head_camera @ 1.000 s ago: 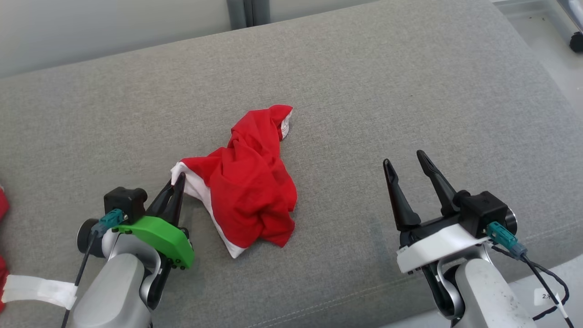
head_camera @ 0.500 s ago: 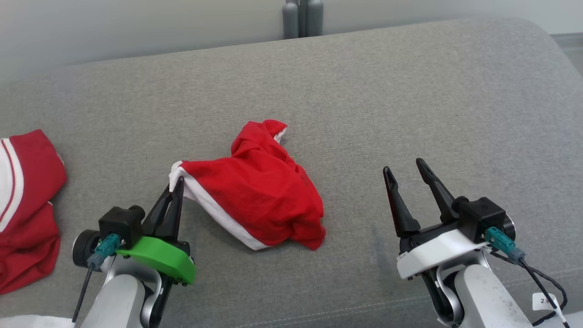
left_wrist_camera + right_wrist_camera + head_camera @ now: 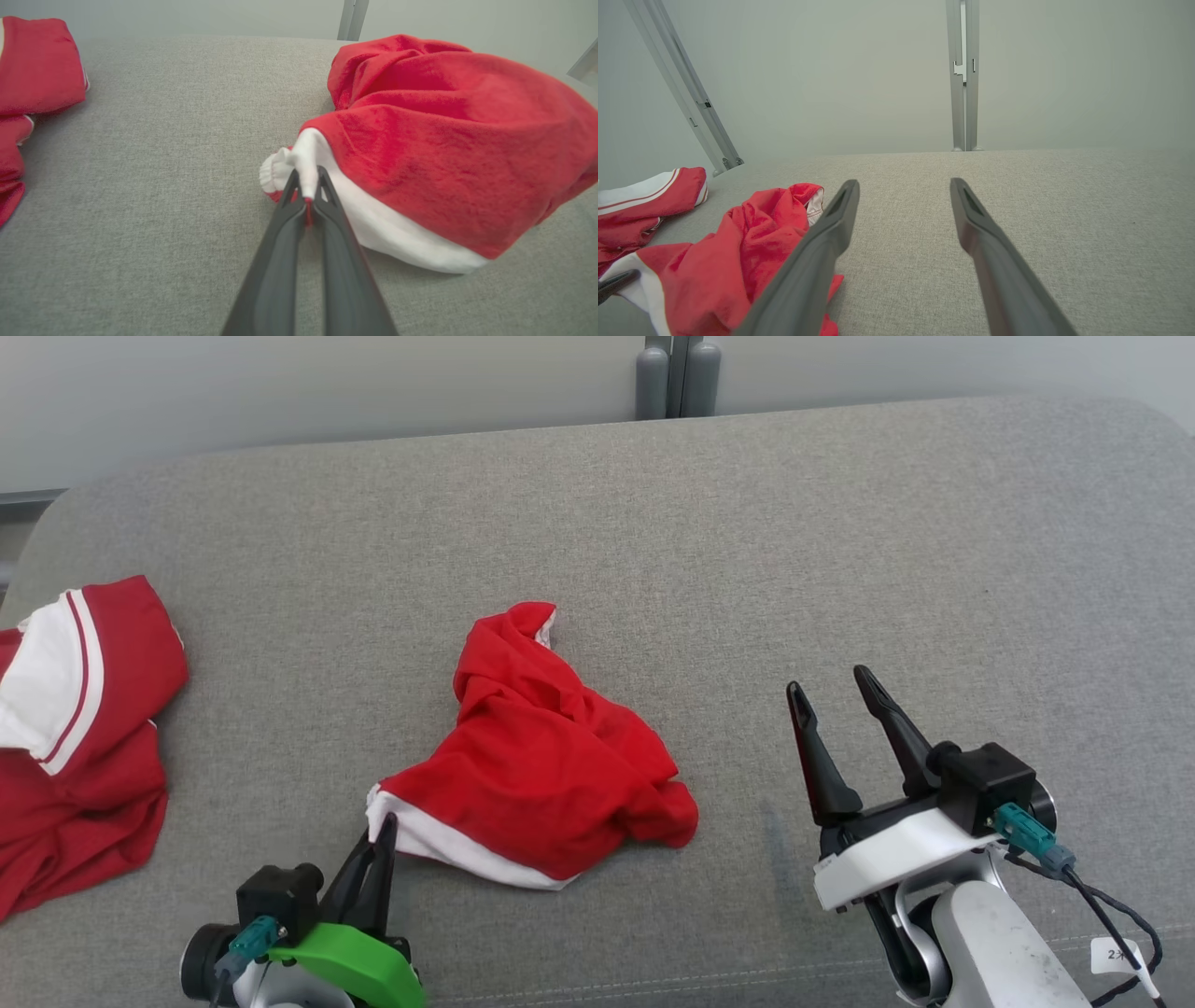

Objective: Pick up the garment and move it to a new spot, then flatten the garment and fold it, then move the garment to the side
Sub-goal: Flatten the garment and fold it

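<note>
My left gripper point(image 3: 381, 829) is closed on the white hem corner point(image 3: 299, 163) of the red garment point(image 3: 551, 775), with the fabric pinched between the two fingertips (the left wrist view shows the white band bunched right at the jaws). From that grip the red garment runs toward 1 o'clock across the grey cushion point(image 3: 840, 523). It rests there as a crumpled heap, and only the held corner looks raised. My right gripper point(image 3: 827, 681) has its fingers spread and holds nothing. It sits well apart from the heap, at the heap's 3 o'clock. A second red-and-white garment point(image 3: 75, 737) lies at 9 o'clock near the cushion's left edge, clear of the work. Status, as a judgement: the grasp for the first step is made, but most of the cloth is on the cushion, so the move to a new spot cannot be called complete. Flattening is not yet done, since the cloth is wrinkled and doubled over itself. No fold is present. The final move to the side remains, so the task is at an early stage.
</note>
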Controlling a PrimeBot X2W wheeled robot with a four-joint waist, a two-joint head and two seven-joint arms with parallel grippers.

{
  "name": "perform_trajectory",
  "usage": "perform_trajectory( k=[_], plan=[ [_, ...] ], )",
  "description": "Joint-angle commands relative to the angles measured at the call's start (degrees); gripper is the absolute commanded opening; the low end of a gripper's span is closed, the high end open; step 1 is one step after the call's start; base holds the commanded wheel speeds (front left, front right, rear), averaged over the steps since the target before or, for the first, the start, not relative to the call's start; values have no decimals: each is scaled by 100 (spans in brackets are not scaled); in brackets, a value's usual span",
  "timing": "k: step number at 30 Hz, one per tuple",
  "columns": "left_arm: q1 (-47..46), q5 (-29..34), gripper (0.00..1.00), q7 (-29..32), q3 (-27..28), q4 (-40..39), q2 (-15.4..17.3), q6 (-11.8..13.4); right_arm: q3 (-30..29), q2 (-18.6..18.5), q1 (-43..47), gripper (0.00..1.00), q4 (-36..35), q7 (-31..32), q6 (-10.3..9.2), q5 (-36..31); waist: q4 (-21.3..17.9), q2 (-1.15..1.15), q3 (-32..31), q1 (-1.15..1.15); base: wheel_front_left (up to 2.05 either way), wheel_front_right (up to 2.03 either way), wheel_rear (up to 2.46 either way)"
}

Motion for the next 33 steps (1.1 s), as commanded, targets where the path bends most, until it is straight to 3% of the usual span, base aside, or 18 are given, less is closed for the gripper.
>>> perform_trajectory(
  k=[1, 6, 7, 8, 20, 33],
  plan=[
    [64, -26, 0, -11, -6, 34, -50, -19, -12, -18, 4, 100, 23, -28, -1, 21, 6, 0, 1, 0, 0, 0, 0],
    [104, 40, 3, -10, -24, 225, -166, -29, -21, -18, 10, 100, 73, -28, 0, -10, 57, 0, -21, 0, 0, 0, 0],
    [93, 45, 47, -11, 15, 204, -187, -16, -29, -18, 12, 100, 85, -28, 0, -17, 72, 0, -30, 0, 0, 0, 0],
    [87, 45, 100, -10, 69, 144, -205, -2, -36, -18, 13, 100, 98, -28, 0, -23, 85, 0, -37, 0, 0, 0, 0],
    [565, 388, 100, -10, 830, -1248, -374, 86, -9, -17, 87, 100, 179, -18, -1, -36, 228, 0, -164, 0, 0, 0, 0],
    [735, 786, 100, -10, 1601, -1736, -646, 128, 147, -22, 200, 100, 699, 303, -1, 21, 245, 0, -156, 0, 0, 0, 0]
  ],
)
